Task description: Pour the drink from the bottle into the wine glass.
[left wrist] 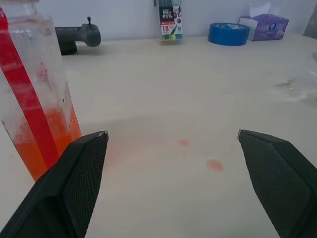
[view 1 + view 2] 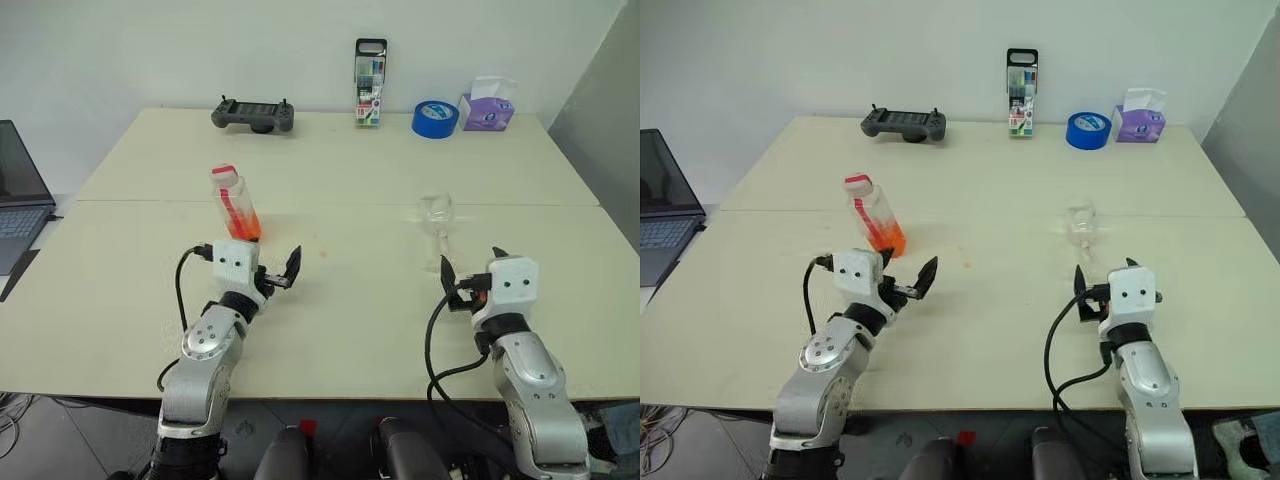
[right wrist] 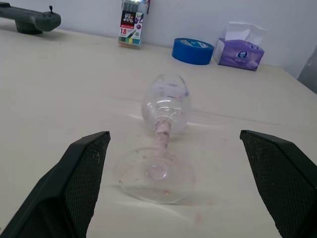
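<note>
Here the small clear plastic bottle (image 2: 234,205) of orange drink (image 2: 246,226) stands left of the tabletop's (image 2: 350,170) middle. It seems light and slippery and is best taken at its squarish body. The fragile clear wine glass (image 3: 163,124) lies on its side right of the middle. The left hand (image 2: 268,270) and the right hand (image 2: 470,282) are both spread and empty.

Clear plastic bottle (image 2: 236,206), smeared clear wine glass (image 3: 164,110), matt cream table (image 2: 350,320), textured black gripper fingers (image 1: 74,183)

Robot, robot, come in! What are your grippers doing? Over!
Left gripper open, bottle just ahead. Right gripper open, facing empty wine glass. Nothing held. No obstacles between.
</note>
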`<control>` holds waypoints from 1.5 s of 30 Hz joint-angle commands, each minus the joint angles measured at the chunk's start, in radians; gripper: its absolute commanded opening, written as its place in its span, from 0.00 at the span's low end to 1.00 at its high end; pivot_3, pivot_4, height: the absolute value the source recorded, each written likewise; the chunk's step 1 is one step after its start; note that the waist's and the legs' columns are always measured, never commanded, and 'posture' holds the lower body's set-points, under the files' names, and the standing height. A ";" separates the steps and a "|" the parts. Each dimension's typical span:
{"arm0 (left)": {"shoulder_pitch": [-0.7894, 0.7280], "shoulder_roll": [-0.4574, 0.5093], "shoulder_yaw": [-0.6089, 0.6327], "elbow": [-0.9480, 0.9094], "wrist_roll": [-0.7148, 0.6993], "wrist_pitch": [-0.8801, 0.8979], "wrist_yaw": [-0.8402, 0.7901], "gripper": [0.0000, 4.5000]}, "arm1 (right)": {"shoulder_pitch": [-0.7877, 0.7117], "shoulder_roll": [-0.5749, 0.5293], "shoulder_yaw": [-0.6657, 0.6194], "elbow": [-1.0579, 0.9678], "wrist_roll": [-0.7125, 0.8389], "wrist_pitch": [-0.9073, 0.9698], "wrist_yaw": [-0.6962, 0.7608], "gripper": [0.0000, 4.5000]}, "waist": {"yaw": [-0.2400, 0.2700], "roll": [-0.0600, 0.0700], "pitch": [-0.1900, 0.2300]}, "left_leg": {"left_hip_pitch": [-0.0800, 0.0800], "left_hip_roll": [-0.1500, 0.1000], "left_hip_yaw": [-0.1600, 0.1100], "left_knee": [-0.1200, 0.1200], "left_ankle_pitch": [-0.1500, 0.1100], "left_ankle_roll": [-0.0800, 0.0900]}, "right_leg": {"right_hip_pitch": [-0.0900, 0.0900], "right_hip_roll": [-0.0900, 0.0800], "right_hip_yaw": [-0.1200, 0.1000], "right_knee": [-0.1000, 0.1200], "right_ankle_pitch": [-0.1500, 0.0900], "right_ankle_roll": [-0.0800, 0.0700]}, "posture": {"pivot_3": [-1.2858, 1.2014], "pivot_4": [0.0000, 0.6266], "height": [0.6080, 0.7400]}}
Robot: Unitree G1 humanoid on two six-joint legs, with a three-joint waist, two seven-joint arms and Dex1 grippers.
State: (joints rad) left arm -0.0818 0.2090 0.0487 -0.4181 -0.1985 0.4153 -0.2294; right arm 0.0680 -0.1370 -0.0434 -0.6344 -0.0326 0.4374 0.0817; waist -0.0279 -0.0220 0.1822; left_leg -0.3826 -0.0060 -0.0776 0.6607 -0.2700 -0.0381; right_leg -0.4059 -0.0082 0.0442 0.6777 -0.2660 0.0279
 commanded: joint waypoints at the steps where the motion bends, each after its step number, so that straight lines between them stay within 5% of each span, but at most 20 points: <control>1: 0.037 0.011 0.026 -0.064 -0.016 0.014 0.002 0.99 | 0.015 -0.001 -0.021 -0.061 0.017 -0.001 0.002 1.00 | 0.000 0.000 0.000 | 0.000 0.000 0.000 0.000 0.000 0.000 | 0.000 0.000 0.000 0.000 0.000 0.000 | 0.52 0.24 1.00; 8: 0.044 -0.018 0.031 -0.056 0.011 0.004 0.056 0.99 | 0.021 0.004 0.012 -0.061 0.035 -0.009 0.018 1.00 | 0.000 0.000 0.000 | 0.000 0.000 -0.001 0.000 0.000 0.000 | 0.001 0.000 0.000 0.000 0.000 0.000 | 0.52 0.24 1.00; 12: 0.037 -0.052 0.036 -0.052 0.039 0.001 0.121 0.99 | -0.016 -0.055 0.062 -0.073 0.124 0.019 0.156 1.00 | 0.000 0.000 0.000 | 0.000 0.000 0.000 0.000 0.000 0.000 | 0.001 0.000 0.000 -0.001 0.000 0.000 | 0.52 0.24 1.00; 20: -0.066 -0.045 0.085 0.060 0.136 -0.108 0.223 0.99 | -0.326 -0.225 0.077 -0.053 0.384 0.298 0.382 1.00 | -0.001 -0.001 0.002 | 0.000 -0.001 -0.001 0.001 0.000 0.000 | 0.001 0.003 -0.003 0.000 0.000 -0.001 | 0.52 0.24 1.00; 27: -0.169 0.000 0.148 0.156 0.112 -0.137 0.200 0.99 | -0.463 -0.260 0.109 0.112 0.387 0.254 0.452 1.00 | 0.001 -0.002 0.001 | -0.002 -0.001 -0.001 -0.001 0.000 0.000 | 0.001 0.003 -0.004 -0.001 0.002 -0.003 | 0.52 0.24 1.00; 45: -0.425 0.064 0.167 0.534 0.071 -0.283 0.086 0.99 | -0.483 -0.273 0.130 0.168 0.388 0.225 0.507 1.00 | 0.001 -0.002 0.002 | -0.002 -0.001 -0.003 0.000 0.000 0.000 | 0.001 0.001 -0.004 -0.002 0.002 -0.003 | 0.52 0.24 1.00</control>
State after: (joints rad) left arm -0.4819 0.2575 0.2061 0.1002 -0.1346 0.1776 -0.1418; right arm -0.3973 -0.4125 0.0934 -0.4443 0.3438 0.6830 0.5873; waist -0.0268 -0.0242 0.1840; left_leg -0.3845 -0.0070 -0.0805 0.6606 -0.2699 -0.0380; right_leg -0.4054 -0.0068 0.0399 0.6759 -0.2638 0.0246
